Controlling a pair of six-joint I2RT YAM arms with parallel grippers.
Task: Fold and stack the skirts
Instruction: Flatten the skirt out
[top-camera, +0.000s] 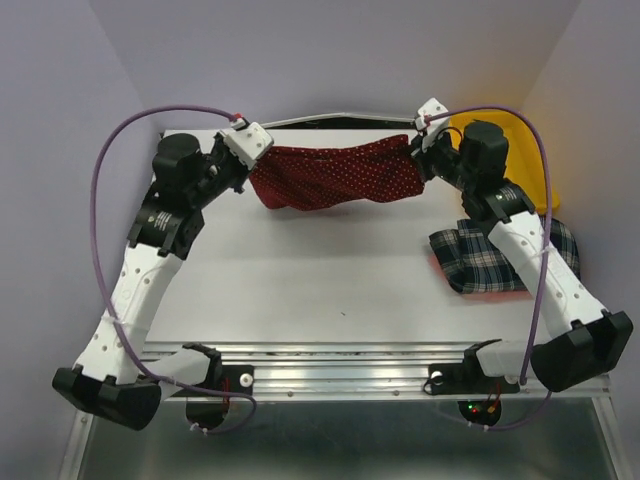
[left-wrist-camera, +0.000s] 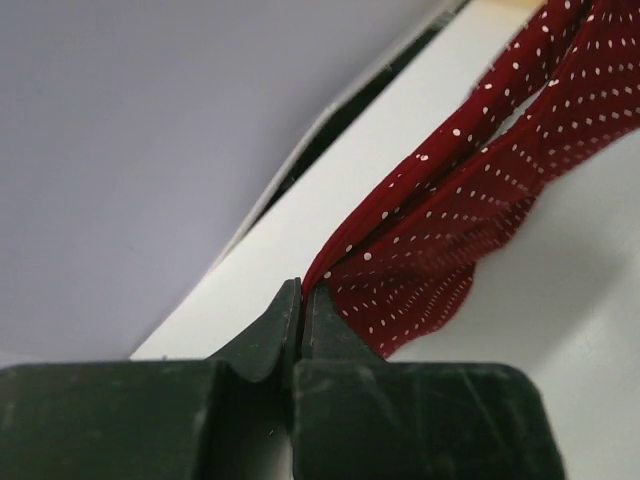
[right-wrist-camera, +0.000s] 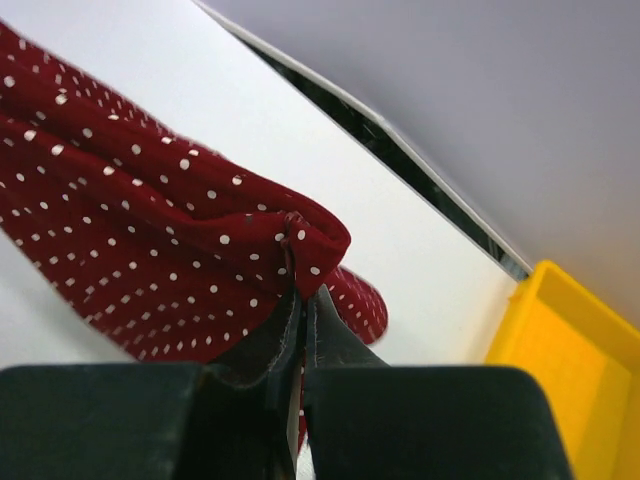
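The dark red dotted skirt (top-camera: 335, 177) hangs stretched between my two grippers above the far part of the white table (top-camera: 300, 280). My left gripper (top-camera: 247, 160) is shut on its left corner; in the left wrist view the jaws (left-wrist-camera: 301, 290) pinch the cloth edge (left-wrist-camera: 470, 190). My right gripper (top-camera: 418, 150) is shut on its right corner; in the right wrist view the cloth (right-wrist-camera: 150, 260) bunches over the fingertips (right-wrist-camera: 302, 295). The plaid skirt (top-camera: 480, 262) lies folded at the right side, partly under my right arm.
A yellow tray (top-camera: 540, 150) stands at the far right corner, also in the right wrist view (right-wrist-camera: 570, 360). The table's far edge runs close behind the held skirt. Purple walls enclose the back and sides.
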